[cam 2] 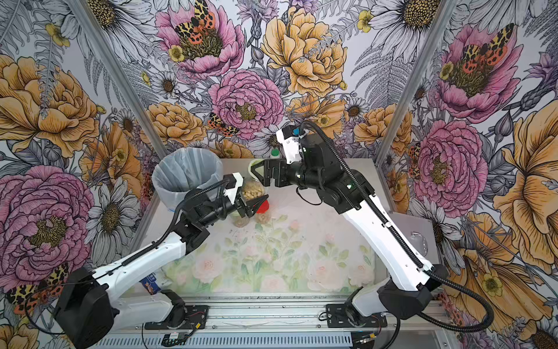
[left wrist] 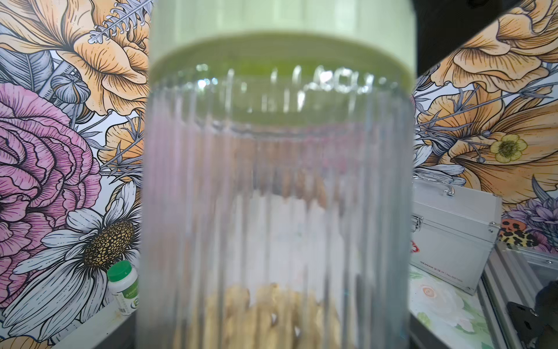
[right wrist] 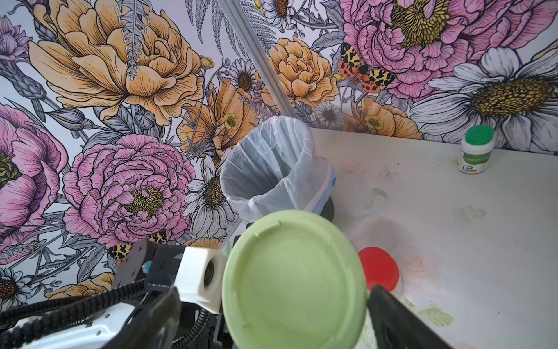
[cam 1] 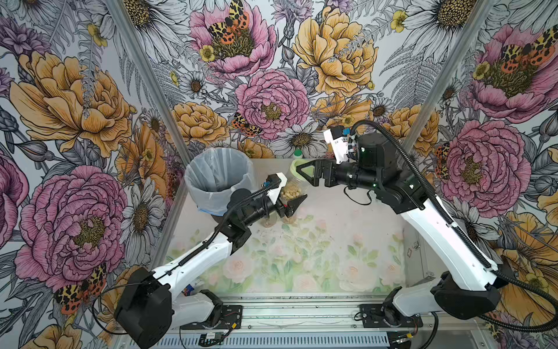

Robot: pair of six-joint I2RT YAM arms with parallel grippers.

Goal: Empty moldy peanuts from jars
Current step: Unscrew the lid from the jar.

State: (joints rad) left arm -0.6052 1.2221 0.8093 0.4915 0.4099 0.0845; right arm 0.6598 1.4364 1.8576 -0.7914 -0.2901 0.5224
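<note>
left gripper [cam 1: 293,199]: clamped on ribbed jar [left wrist: 271,181], held off table [cam 1: 332,241] beside bin [cam 1: 196,181] | moldy peanuts [left wrist: 265,314]: heaped inside that jar | right gripper [cam 1: 303,170]: jaws wide astride its pale green lid [right wrist: 294,278] — whether they pinch it, cannot tell

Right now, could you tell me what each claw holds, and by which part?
The left claw grips the ribbed clear glass jar by its lower body. The right claw straddles its pale green round lid; a grip cannot be told.

bright, even light, soft shadows. the jar [left wrist: 277,196] fills the left wrist view, blurred; small glare spots on its glass. walls [left wrist: 60,151] are sharp.
</note>
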